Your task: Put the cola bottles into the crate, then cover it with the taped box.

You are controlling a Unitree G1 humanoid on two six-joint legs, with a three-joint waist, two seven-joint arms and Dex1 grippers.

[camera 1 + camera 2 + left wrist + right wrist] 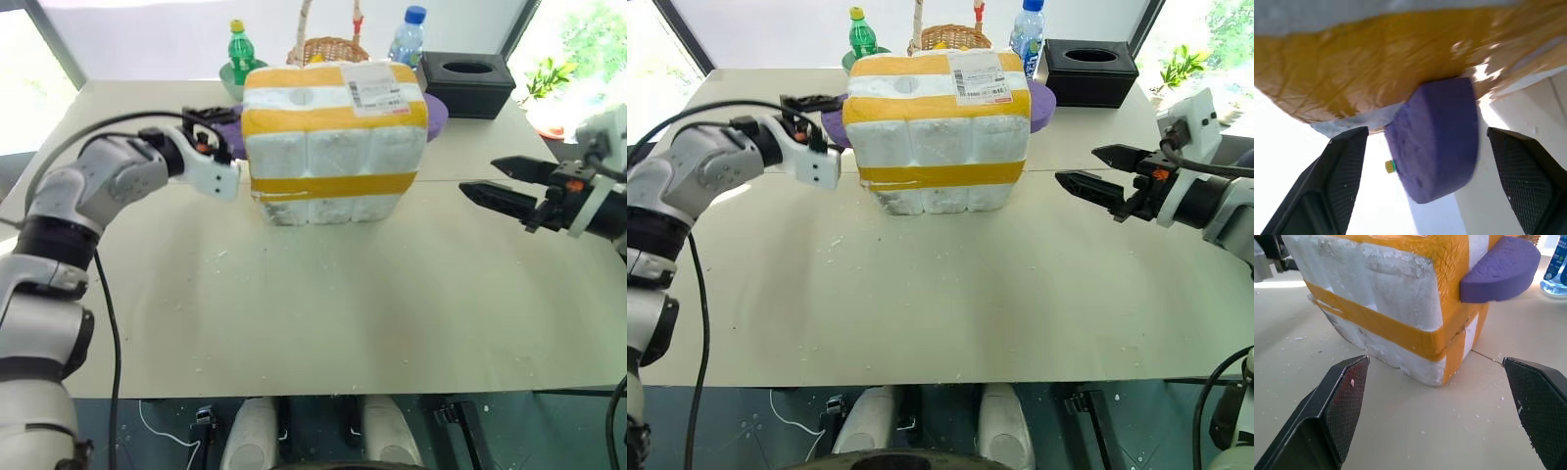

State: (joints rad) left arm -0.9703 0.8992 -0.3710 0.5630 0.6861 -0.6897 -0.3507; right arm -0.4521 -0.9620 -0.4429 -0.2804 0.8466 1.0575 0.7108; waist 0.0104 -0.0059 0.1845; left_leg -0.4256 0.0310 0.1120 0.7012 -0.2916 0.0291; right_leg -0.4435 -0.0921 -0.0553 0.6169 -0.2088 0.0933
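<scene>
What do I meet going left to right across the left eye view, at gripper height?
left gripper → taped box → right gripper

1. Your left gripper (1425, 171): two black textured fingers (1337, 176), spread apart.
2. Purple piece (1437, 137): rounded block between the fingers, untouched by either.
3. Taped box (1376, 58): yellow-orange tape band, directly behind the purple piece.
4. Small yellow-and-green item (1390, 166): too small to identify.
</scene>
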